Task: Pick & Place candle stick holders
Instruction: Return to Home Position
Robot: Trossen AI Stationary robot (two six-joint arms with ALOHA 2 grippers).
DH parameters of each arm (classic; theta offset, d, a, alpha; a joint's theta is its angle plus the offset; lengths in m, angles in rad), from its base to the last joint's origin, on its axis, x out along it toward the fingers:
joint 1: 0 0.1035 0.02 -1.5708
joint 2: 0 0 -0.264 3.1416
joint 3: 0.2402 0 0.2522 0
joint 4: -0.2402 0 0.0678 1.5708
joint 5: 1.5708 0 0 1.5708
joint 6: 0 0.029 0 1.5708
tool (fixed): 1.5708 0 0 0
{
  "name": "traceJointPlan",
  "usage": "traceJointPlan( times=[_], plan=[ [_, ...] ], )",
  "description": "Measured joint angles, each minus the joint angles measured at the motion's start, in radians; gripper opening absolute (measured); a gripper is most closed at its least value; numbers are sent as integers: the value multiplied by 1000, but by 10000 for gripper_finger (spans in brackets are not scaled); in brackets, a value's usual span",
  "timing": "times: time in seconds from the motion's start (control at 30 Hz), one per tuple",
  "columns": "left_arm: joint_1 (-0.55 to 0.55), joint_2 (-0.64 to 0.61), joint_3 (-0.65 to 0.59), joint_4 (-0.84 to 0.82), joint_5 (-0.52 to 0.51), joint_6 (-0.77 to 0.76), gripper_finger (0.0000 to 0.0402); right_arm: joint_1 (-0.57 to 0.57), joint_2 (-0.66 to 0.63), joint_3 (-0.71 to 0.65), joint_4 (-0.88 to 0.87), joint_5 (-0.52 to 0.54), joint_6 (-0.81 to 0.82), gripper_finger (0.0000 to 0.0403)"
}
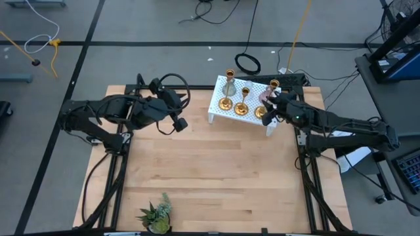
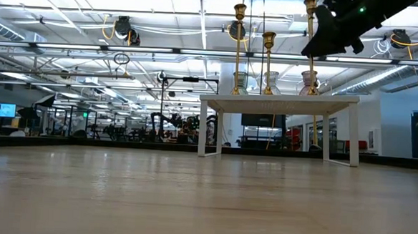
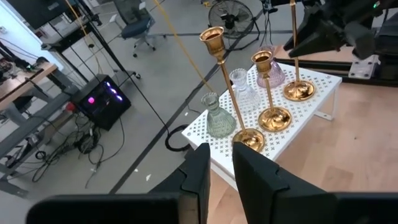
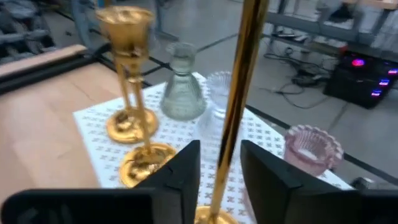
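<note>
Although the right gripper [image 4: 219, 152] hung at the white rack [image 1: 216, 108], upper right of centre in the high view, its fingers stood narrowly parted on either side of a gold stem and did not visibly clamp it. That rightmost gold holder [image 3: 298, 91] stood upright on the rack, with the middle gold holder [image 3: 275, 118] and the leftmost gold holder [image 3: 249, 138] in a row beside it. Behind them stood the pink glass holder [image 3: 270, 73], the clear glass holder [image 3: 244, 93] and the grey-green glass holder [image 3: 219, 121]. The left gripper [image 1: 180, 123] waited left of the rack, narrowly open and empty.

Three gold and three glass holders sat on the one rack, and no holders lay on the table [image 1: 216, 177]. Only one plant [image 1: 156, 215] stood there, at lower left. The placing looked finished, leaving only the arms to withdraw.
</note>
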Motion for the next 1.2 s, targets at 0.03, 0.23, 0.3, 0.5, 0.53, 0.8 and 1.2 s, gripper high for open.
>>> traceJointPlan(
  times=[0.03, 0.23, 0.3, 0.5, 0.53, 0.8, 1.2],
  plan=[
    [0, -6, 0, -9, 2, -9, 76, 1, -12, 0, -1, -15, -2, 115],
    [-20, -45, 0, -110, 2, -107, 76, 2, -114, 0, -95, -87, -32, 152],
    [-31, -68, -1, -161, -7, -132, 76, 2, -156, 0, -164, -87, -40, 160],
    [-78, -178, -59, -227, 1, -147, 76, 2, -264, 0, -298, -220, -44, 170],
    [-85, -204, -90, -224, 11, -150, 76, 2, -276, 0, -300, -268, -43, 170],
    [-176, -521, -515, -114, 26, -147, 76, 2, -324, 0, -290, -622, -74, 158],
    [-253, -964, -1214, 683, 305, 249, 76, 2, -387, -175, -188, -980, -231, 155]
  ],
)
